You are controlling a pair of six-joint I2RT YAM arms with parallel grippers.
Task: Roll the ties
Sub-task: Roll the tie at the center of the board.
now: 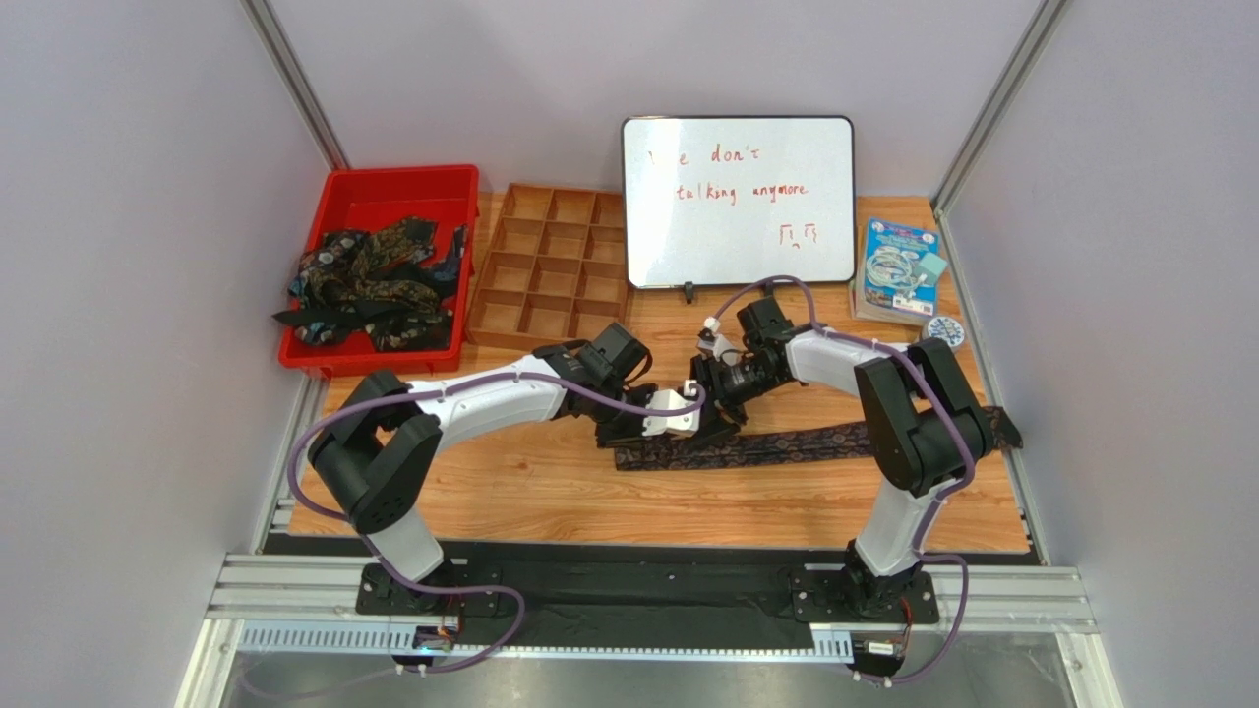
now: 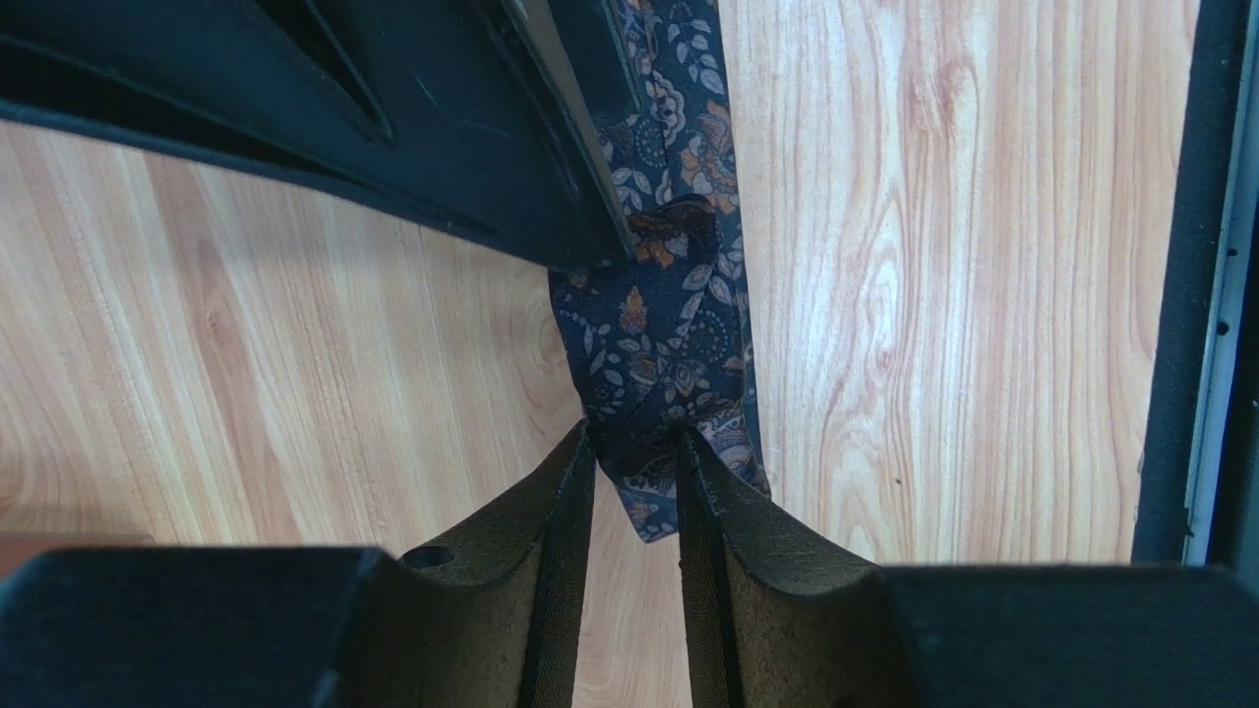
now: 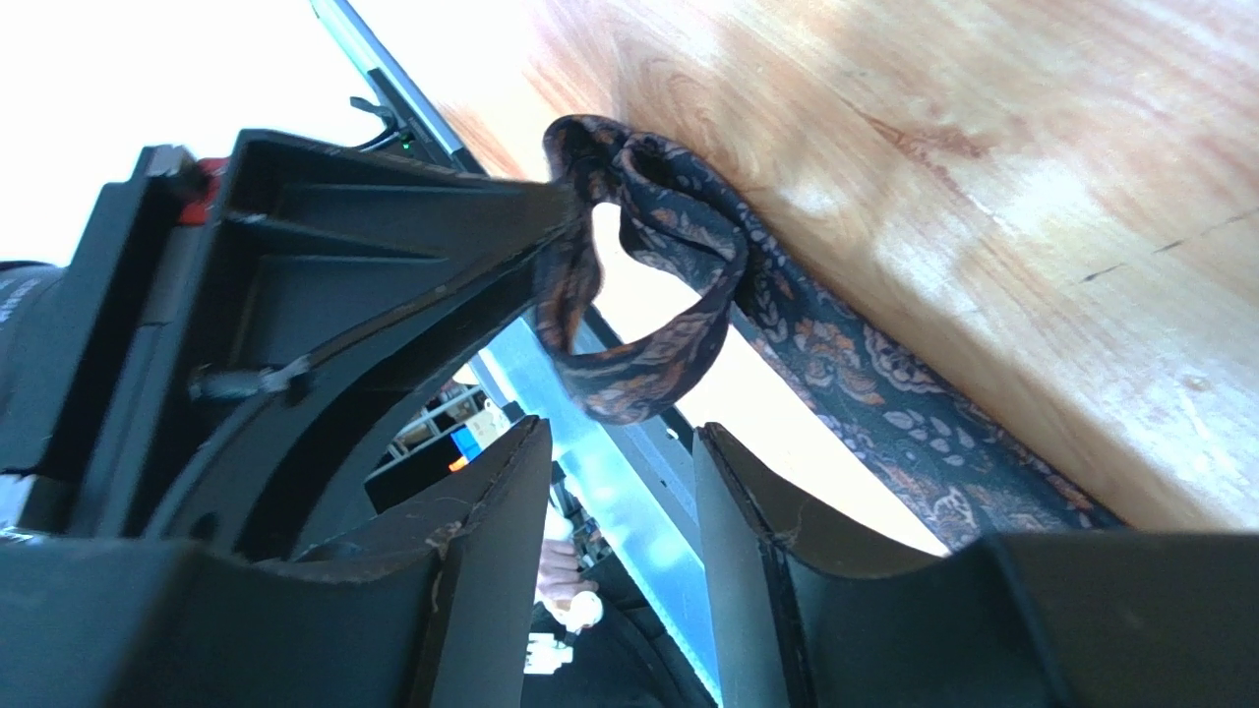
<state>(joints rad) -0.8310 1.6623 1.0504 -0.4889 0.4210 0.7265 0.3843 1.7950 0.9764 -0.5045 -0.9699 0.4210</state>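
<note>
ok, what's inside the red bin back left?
A tangled heap of dark patterned ties, some spilling over the red bin's left edge. Anything beneath the heap is covered.

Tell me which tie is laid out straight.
The tie stretched along the table, end pinched by the left gripper; the others lie heaped in the red bin.

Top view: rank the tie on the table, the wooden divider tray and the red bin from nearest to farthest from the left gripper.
1. Tie, pinched in the left gripper.
2. Wooden divider tray, behind it, slightly left.
3. Red bin, farther left.
</note>
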